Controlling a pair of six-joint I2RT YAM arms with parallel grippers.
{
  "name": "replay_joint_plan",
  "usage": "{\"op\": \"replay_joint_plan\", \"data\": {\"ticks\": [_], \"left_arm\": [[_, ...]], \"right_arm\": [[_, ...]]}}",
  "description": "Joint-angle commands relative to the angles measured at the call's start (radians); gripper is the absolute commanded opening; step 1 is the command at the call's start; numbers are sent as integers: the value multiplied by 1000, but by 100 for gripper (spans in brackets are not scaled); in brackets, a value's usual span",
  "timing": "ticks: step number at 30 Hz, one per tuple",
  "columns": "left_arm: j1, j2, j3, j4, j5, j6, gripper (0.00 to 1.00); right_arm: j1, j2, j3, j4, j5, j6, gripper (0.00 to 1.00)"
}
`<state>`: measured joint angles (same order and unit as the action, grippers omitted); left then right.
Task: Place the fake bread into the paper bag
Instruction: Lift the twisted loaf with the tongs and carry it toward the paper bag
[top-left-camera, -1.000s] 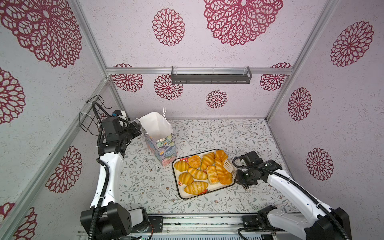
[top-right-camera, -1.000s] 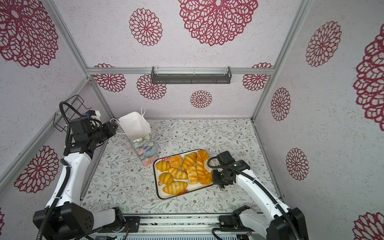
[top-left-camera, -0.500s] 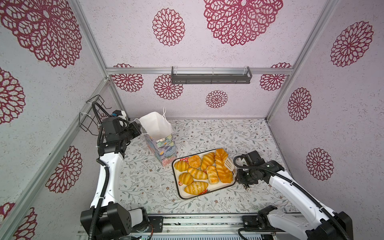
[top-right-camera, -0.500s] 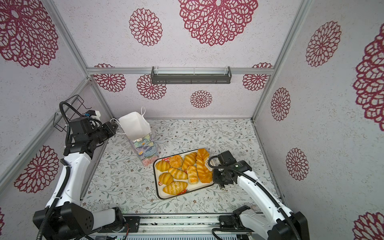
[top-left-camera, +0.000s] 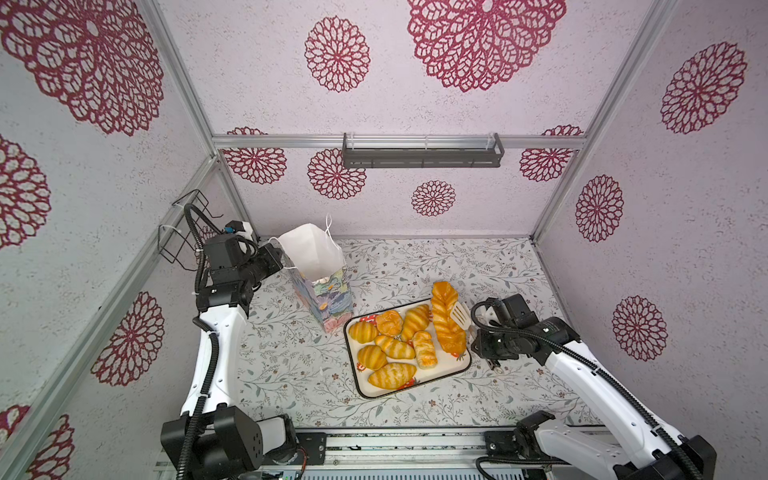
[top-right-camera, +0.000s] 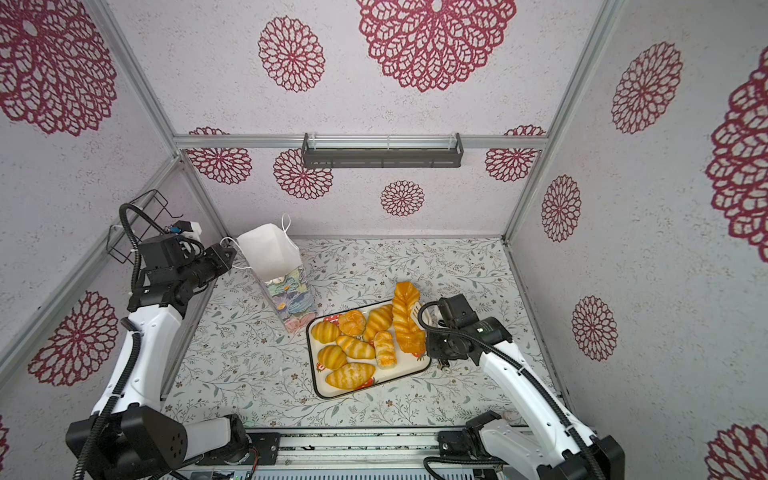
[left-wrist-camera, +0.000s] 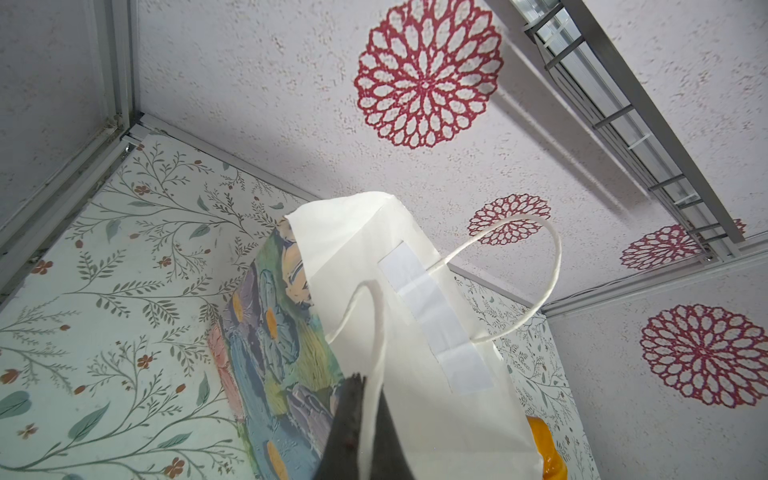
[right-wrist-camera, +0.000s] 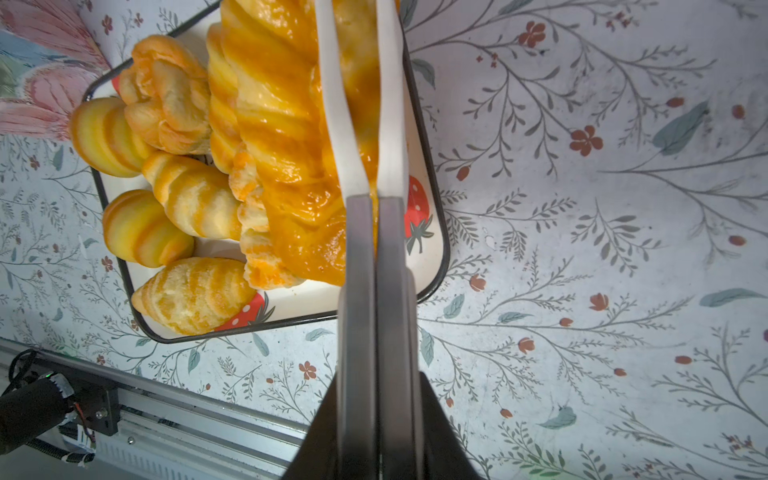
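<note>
**Tongs closed on braided loaf; first lift starting**

Well left of the tray (top-left-camera: 442, 371), the left pincer (left-wrist-camera: 362, 384) is fully closed on the near cord handle (left-wrist-camera: 376, 316) of the paper bag (top-left-camera: 320, 274), as it was a second ago. The bag stands upright on the desk (top-left-camera: 291, 357) just beyond the tray's left corner, mouth open. No bread shows inside it.

On the tray, seven smaller pieces of the fake bread (top-left-camera: 390, 347) lie undisturbed.

At the tray's right side there is a change. The tongs (right-wrist-camera: 358, 266) carried by the right pincer (right-wrist-camera: 378, 395) have squeezed together on the braided loaf (top-left-camera: 444, 320). The pincer itself is clamped tight on the tongs' grey arms and touches no bread directly. A second ago the loaf lay within the tray. Now its far end juts past the tray's far rim, apparently raised, while its near end sits at the tray's near right corner.

Assessment: the grasp is made and the first pick is beginning, with nothing bagged yet. The loaf is long, glossy and gripped along one edge, so it may pivot or slip on the way to the bag.
</note>
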<state>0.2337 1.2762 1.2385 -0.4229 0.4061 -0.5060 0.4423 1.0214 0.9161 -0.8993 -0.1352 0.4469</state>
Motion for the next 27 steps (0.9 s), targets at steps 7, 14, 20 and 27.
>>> {"op": "replay_joint_plan", "data": {"ticks": [7,14,20,27], "left_arm": [[0,-24,-5,11,-10,6,0],[12,-10,18,8,-27,8,0],[11,40,76,-53,-56,33,0],[11,70,120,-81,-69,48,0]], "right_arm": [[7,8,130,86,-33,-5,22],[27,66,231,125,-56,-29,22],[64,116,299,189,-67,-36,22],[136,185,421,214,-56,-50,22]]}}
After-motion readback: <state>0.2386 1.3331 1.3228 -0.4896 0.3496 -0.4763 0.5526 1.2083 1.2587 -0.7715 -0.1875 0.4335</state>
